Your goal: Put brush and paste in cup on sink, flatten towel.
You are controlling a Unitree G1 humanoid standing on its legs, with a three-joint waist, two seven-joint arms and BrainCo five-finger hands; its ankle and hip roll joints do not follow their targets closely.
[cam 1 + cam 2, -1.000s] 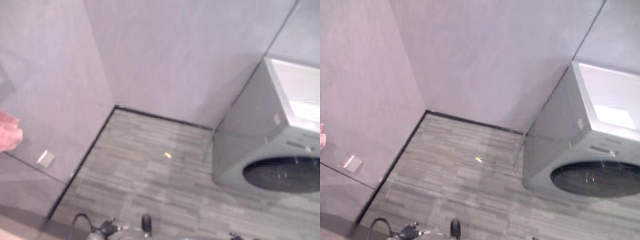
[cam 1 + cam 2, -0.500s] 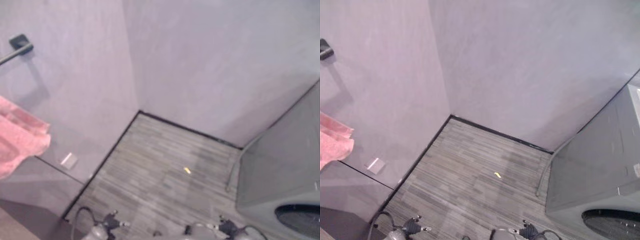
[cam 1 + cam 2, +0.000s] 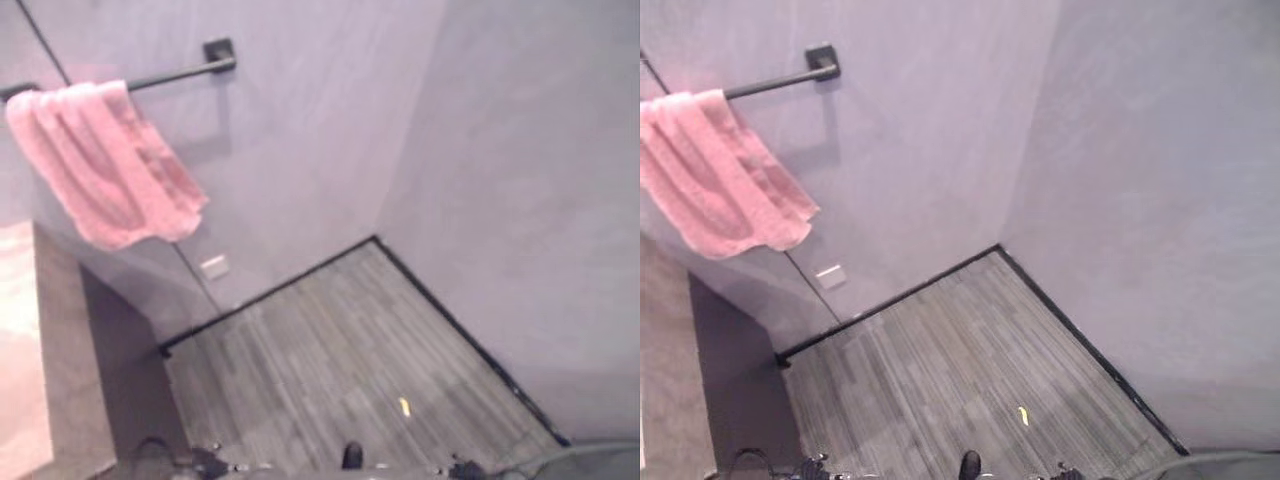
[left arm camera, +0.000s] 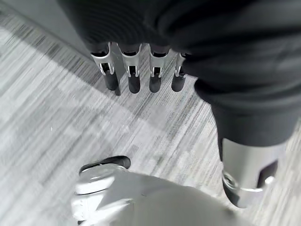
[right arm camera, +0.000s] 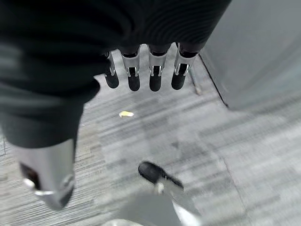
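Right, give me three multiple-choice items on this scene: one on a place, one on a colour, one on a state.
1. Where is the towel?
A. draped over the wall rail
B. spread on the floor
C. held in a robot hand

2. What colour is the towel?
A. white
B. pink
C. blue

3. How are the left robot hand and right robot hand?
A. both open, holding nothing
B. both closed on cloth
C. one carrying a cup

Key: 1 A, it hangs bunched from the dark rail; 2 B, it is plainly pink; 3 A, the wrist views show straight fingers over bare floor.

Pink towel [image 3: 105, 165] bunched over rail [image 3: 170, 73]
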